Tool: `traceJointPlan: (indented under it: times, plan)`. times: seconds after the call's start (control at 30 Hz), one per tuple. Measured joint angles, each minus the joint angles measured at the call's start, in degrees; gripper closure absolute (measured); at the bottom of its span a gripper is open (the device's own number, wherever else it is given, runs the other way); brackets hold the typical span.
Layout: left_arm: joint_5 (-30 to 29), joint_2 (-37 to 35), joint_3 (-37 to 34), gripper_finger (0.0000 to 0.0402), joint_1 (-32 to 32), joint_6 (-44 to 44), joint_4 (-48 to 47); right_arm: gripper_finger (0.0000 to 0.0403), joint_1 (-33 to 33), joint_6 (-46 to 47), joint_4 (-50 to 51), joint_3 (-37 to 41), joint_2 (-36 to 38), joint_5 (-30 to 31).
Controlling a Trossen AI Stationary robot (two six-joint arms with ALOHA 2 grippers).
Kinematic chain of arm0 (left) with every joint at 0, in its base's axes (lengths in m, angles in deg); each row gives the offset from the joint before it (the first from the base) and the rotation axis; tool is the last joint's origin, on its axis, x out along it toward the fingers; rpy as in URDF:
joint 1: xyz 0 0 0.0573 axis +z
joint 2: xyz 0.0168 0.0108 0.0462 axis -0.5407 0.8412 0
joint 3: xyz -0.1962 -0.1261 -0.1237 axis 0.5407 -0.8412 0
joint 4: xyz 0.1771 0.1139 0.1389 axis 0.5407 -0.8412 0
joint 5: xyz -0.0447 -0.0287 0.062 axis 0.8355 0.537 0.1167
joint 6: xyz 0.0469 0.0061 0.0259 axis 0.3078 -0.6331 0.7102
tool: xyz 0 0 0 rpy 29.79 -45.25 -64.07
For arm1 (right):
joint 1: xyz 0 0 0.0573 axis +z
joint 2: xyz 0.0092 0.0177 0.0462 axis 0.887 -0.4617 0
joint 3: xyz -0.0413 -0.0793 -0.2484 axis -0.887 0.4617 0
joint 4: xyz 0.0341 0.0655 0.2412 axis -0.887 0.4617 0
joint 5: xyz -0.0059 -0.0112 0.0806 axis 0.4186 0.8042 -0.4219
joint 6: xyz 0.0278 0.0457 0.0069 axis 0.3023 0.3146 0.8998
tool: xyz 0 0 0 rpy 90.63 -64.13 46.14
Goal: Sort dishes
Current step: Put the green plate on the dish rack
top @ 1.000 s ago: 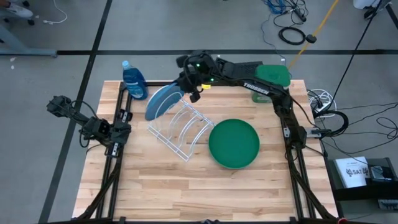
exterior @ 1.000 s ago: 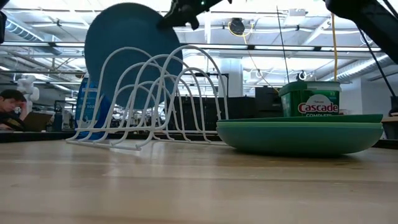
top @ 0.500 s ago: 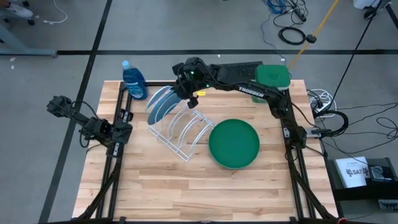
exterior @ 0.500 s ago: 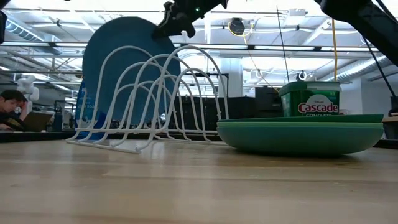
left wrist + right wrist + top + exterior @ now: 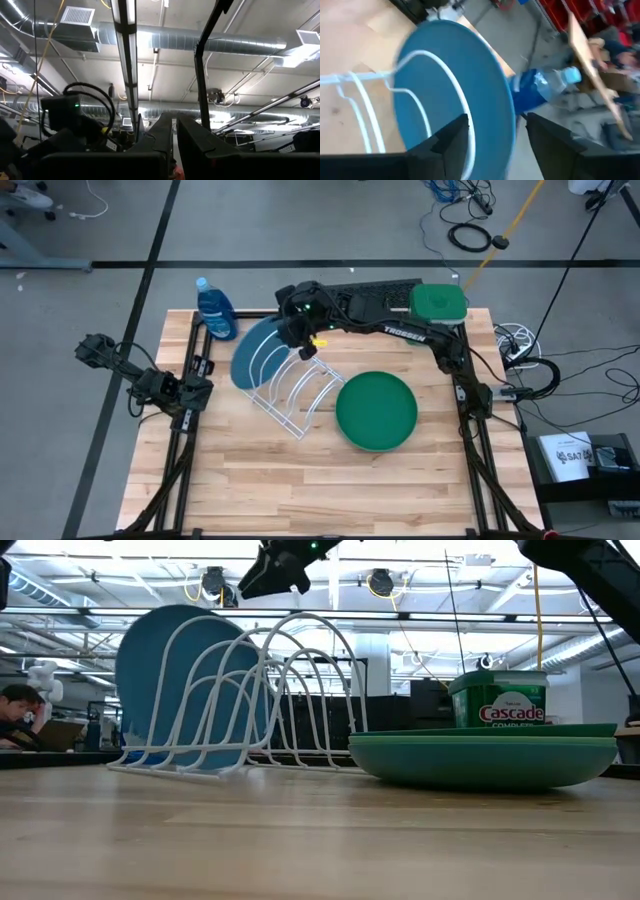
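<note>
A blue plate stands on its edge in the white wire rack, in the slot at the rack's far-left end; in the low view the blue plate leans behind the rack's hoops. My right gripper hovers open just above the plate's upper rim, one finger on either side, apart from it in the low view. A stack of green plates lies flat to the rack's right. My left gripper waits shut above the table's left side.
A blue bottle stands at the far left corner behind the rack. A green-lidded tub sits at the far right. The near half of the wooden table is bare board. A person sits in the room behind.
My right gripper has gone down and toward the table's left with the blue plate, then opened and let go. The plate has sunk into the rack's end slot and now stands there on its edge, lower than before.
</note>
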Motion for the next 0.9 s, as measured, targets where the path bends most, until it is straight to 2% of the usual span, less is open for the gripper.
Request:
traceJointPlan:
  times: [0.13,0.3,0.4,0.53,0.63,0.9]
  plan:
    - [0.00,0.00,0.00,0.0371,0.00,-0.14,-0.37,0.0206,1.97,0.97,1.71,-0.63,1.86,9.35]
    - [0.02,0.00,0.00,0.0371,0.00,-0.38,-1.74,0.0210,3.50,8.75,12.28,-0.69,5.52,9.85]
    - [0.02,0.04,0.02,0.0371,0.00,-0.42,-2.30,0.0210,3.66,15.79,21.95,-0.69,7.52,8.54]
    - [0.00,0.02,0.02,0.0371,0.00,-0.46,-4.06,0.0211,3.15,26.25,33.11,-0.69,9.05,1.65]
    - [0.01,0.02,0.02,0.0371,0.00,-0.58,-5.13,0.0211,3.32,30.80,40.54,-0.65,8.91,-0.50]
    - [0.02,0.00,0.02,0.0371,-0.02,-2.78,-5.46,0.0211,4.02,36.40,44.27,4.57,9.86,-0.72]
